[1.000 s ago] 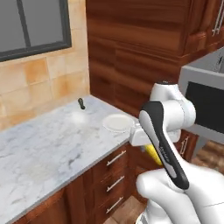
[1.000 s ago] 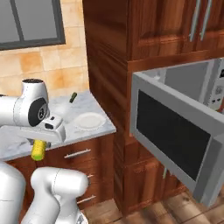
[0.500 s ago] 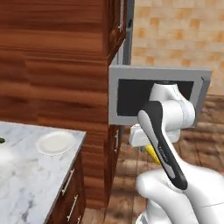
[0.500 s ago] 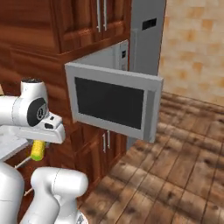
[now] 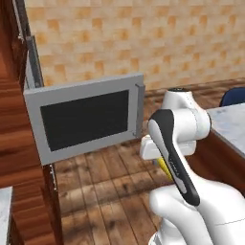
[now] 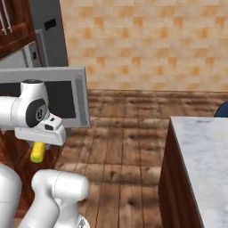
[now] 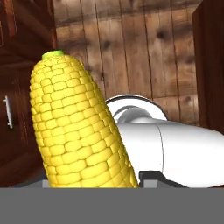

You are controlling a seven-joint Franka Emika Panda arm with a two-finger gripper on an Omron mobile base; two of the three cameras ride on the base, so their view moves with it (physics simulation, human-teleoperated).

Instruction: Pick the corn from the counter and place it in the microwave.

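Note:
The corn point(image 7: 74, 127) is a yellow bumpy cob, and it stands large and tilted close before the hand camera. My gripper point(image 6: 39, 144) is shut on the corn point(image 6: 38, 152), which hangs below the hand over the wooden floor. From the left base view the corn point(image 5: 165, 167) peeks out yellow behind the forearm. The microwave's grey door point(image 5: 83, 119) with its dark window stands swung open to the left of the hand. That same door point(image 6: 67, 98) shows just behind the hand in the right base view. The microwave's inside is hidden.
A marbled counter slab point(image 6: 200, 151) on a dark wooden base fills the right side, with its corner point(image 5: 232, 124) close to the arm. A blue rounded object point(image 5: 233, 95) sits behind it. Wooden cabinets point(image 5: 19, 158) stand at left. Bare plank floor point(image 6: 129, 133) lies ahead.
The base has turned, so the whole scene swept from the counter and white plate to the open microwave door and floor. The corn stays in the gripper.

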